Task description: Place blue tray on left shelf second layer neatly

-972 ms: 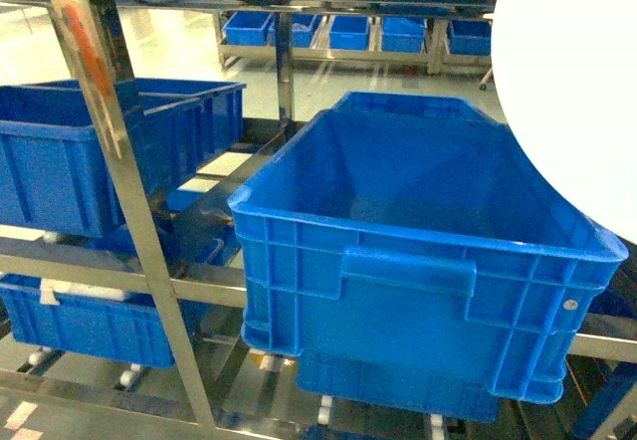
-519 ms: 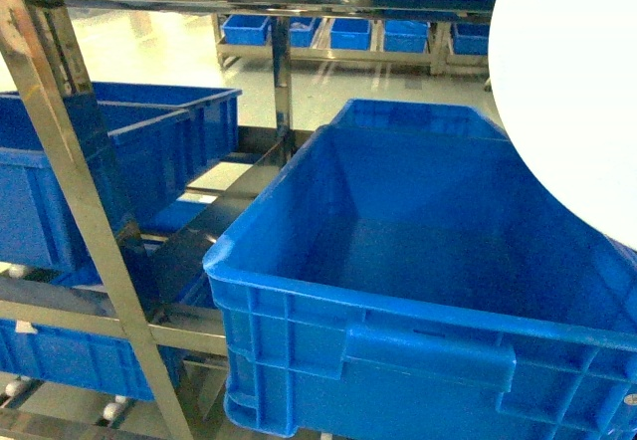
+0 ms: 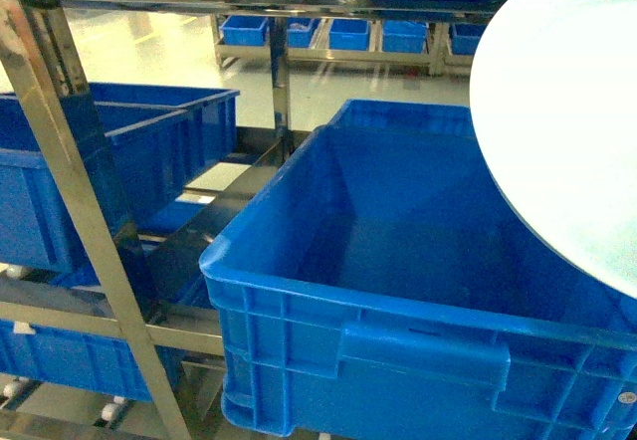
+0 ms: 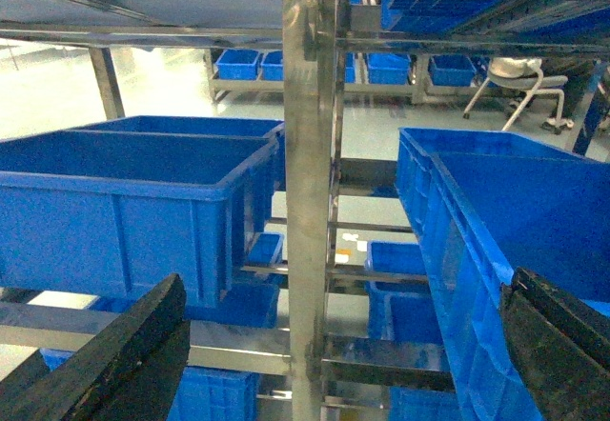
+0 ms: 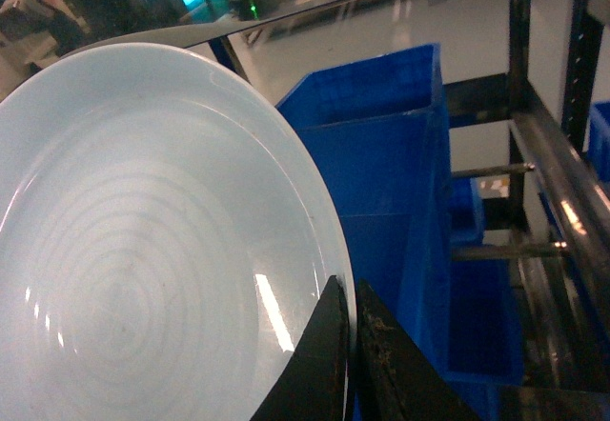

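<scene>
**White plate held high on the right, over the big crate**

Your right end effector (image 5: 348,345) is clamped on the rim of the white plate (image 5: 143,240): in the right wrist view its two dark fingers (image 5: 319,364) pinch the plate's right edge with almost no gap between them. The plate is tilted up on edge, its pale concave face with faint rings turned toward that camera.

In the head view the plate (image 3: 567,121) fills the upper right corner, above the right rear part of a large open blue crate (image 3: 398,291) that sits on the steel rack. You cannot see the right end effector itself from the head camera.

Your left end effector (image 4: 334,364) is spread wide and holds nothing; its dark fingers (image 4: 124,354) frame the bottom corners of the left wrist view. Straight ahead of it stands a shiny steel upright (image 4: 310,192), with a blue crate on the left shelf (image 4: 124,211) to one side and the large crate's wall on the other.

More blue crates (image 3: 348,32) line a low rack across the floor.
</scene>
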Robot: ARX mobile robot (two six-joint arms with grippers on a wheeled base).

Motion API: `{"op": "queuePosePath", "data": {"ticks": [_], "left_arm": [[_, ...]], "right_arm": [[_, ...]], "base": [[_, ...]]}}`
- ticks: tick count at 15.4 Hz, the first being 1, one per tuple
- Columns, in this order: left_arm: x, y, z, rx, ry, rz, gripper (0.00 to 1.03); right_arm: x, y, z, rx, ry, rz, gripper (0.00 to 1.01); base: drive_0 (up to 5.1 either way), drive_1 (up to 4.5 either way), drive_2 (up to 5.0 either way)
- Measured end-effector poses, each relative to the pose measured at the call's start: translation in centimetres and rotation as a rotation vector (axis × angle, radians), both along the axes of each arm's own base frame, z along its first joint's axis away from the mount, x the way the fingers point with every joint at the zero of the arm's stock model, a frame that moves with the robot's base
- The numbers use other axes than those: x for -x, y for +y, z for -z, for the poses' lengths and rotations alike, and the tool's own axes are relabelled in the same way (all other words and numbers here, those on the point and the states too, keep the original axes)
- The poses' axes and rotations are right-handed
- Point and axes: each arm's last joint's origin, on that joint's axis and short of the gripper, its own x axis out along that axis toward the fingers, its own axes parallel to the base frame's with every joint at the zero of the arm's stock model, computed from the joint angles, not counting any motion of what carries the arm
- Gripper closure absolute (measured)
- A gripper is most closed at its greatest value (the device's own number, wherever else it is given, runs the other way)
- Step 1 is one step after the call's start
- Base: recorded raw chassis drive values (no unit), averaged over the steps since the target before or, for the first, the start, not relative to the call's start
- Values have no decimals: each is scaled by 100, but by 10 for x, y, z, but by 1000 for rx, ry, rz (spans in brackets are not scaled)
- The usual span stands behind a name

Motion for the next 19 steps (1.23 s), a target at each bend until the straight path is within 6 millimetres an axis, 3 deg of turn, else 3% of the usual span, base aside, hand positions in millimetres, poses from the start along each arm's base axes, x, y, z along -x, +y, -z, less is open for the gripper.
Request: {"op": "queuePosePath", "data": {"ticks": [3, 7, 9, 10, 11, 15, 17, 19], "left_arm": [[0, 0, 0, 0, 0, 0, 5], [0, 0, 0, 0, 0, 0, 5], [0, 0, 0, 0, 0, 0, 5], [0, 0, 0, 0, 0, 0, 5], [0, 0, 0, 0, 0, 0, 5], [0, 0, 0, 0, 0, 0, 5], [0, 0, 0, 0, 0, 0, 5], [0, 0, 0, 0, 0, 0, 5]], "right_arm": [[-25, 21, 9, -89, 94, -53, 99], [-27, 40, 8, -70, 102, -77, 99], [-41, 42, 21, -47, 85, 29, 99], [-59, 40, 41, -21, 106, 130, 99], [-67, 40, 49, -9, 115, 175, 99], [-79, 39, 57, -3, 104, 246, 99], [-81, 47, 49, -27, 62, 238, 78], [-59, 56, 18, -49, 13, 169, 49]], "base": [[0, 0, 0], [0, 0, 0], [0, 0, 0], [0, 0, 0], [0, 0, 0], [0, 0, 0], [0, 0, 0], [0, 0, 0]]}}
